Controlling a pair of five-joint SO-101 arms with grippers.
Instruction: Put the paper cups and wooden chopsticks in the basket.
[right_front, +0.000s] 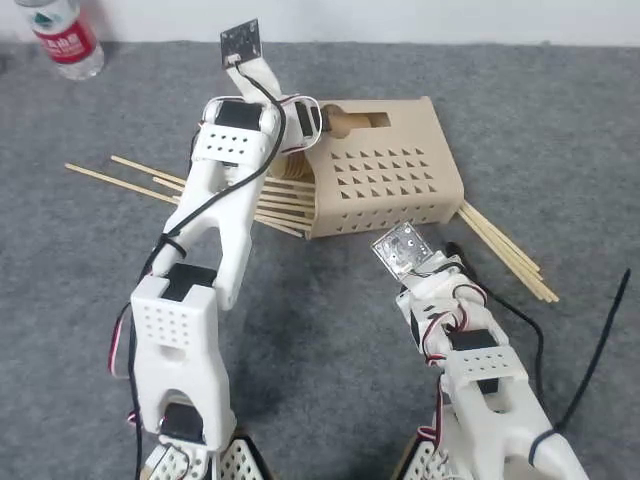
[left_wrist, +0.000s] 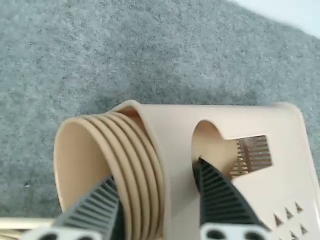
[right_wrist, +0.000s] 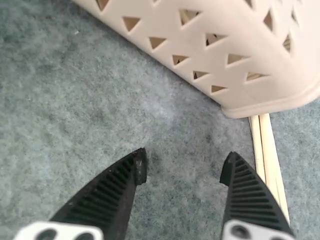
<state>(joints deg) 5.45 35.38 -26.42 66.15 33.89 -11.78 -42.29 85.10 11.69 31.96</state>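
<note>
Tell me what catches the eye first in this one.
The beige basket lies mid-table with a perforated wall up, the left claw at a nested stack of paper cups by its end wall. Wooden chopsticks stick out on both sides of it, and the right claw hovers open near its corner.

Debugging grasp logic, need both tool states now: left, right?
Left tool: nearly closed, clamping the paper cups and basket wall.
Right tool: open, holding nothing.

Covered the tabletop (right_front: 560, 120) from edge to edge in grey, felt-like fabric. Backed it along the far side with a plain white wall (right_front: 400, 20). Kept a clear bottle (right_front: 65, 38) with a red label at the far left corner. Lit evenly, with soft shadows.
</note>
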